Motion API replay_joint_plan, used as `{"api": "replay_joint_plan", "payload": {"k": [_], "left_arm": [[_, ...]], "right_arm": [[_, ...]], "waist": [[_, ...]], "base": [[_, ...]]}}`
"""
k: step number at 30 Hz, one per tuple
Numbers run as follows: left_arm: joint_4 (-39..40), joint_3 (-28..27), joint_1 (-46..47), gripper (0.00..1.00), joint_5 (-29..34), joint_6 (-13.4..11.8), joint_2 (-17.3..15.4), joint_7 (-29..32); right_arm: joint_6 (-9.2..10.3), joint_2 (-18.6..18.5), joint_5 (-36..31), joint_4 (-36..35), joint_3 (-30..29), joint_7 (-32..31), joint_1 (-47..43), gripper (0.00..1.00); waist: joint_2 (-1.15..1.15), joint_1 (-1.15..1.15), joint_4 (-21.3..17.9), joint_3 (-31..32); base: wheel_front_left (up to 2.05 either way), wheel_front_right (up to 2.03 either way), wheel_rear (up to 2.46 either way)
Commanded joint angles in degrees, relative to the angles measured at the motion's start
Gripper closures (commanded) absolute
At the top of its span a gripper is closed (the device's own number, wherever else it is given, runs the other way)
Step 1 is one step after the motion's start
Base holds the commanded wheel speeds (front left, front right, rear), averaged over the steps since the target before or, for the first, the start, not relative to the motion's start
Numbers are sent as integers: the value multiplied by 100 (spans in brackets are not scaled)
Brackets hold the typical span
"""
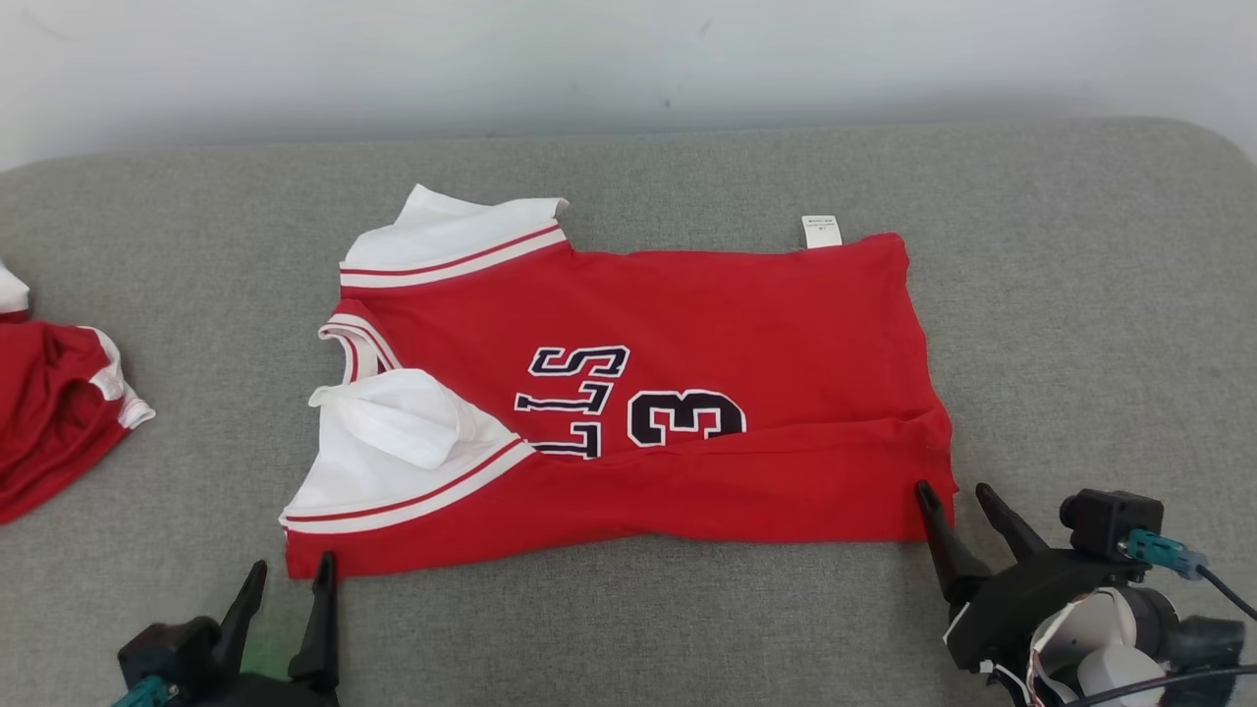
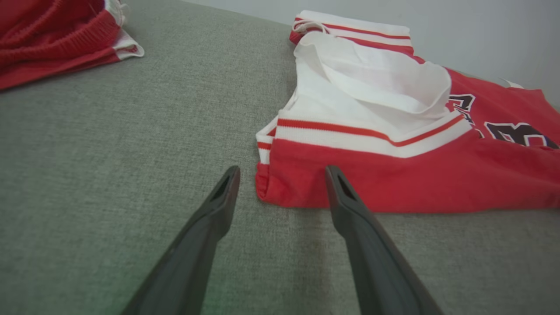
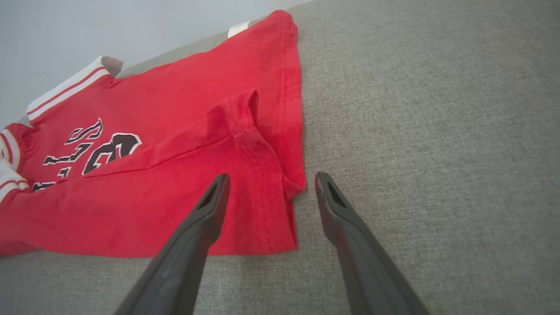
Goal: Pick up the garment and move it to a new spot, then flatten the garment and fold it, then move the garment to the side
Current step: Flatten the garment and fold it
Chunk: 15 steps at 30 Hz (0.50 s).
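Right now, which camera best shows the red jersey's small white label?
Head view: the small white label lies whole, face up. Right wrist view shows it small and skewed; left wrist, a doubtful sliver.

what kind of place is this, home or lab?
Probably a staged folding station, not clearly a home: a grey fabric-covered surface against a pale wall, with a red jersey and a second red garment on it.

A: Any text?
B: The red garment (image 1: 687, 324) carries a dark, white-edged "3" (image 1: 687, 417), partly under a fold.
A: Letters?
B: "LLS" (image 1: 574, 393) beside it; the rest is hidden.
A: The white tag (image 1: 821, 232) on its edge facing the grey cushion's (image 1: 1080, 295) far edge?
B: Print too small to read.
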State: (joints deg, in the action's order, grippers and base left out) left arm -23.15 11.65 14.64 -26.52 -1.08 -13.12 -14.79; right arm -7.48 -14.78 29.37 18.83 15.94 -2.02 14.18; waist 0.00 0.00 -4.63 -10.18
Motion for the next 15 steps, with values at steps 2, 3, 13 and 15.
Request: {"api": "replay_joint_plan", "payload": {"k": [2,3,13,15], "left_arm": [[-119,6,143,0,13,46,13,-41],[-171,9,177,0,28,60,24,-42],[-567,-58,419,100,-3,247,154,-45],[-630,-83,405,100,20,293,175,-45]], "right_arm": [[-3,-18,-144,164,72,87,133,0],[-3,2,-160,234,86,124,160,0],[-3,136,-101,785,238,273,420,100],[-3,148,-64,872,241,360,436,100]], "waist": [[0,0,-26,-70],[0,0,-30,-89],[0,0,-30,-134],[0,0,-18,-79]], "base": [[0,0,0],[0,0,0],[0,0,0],[0,0,0]]}}
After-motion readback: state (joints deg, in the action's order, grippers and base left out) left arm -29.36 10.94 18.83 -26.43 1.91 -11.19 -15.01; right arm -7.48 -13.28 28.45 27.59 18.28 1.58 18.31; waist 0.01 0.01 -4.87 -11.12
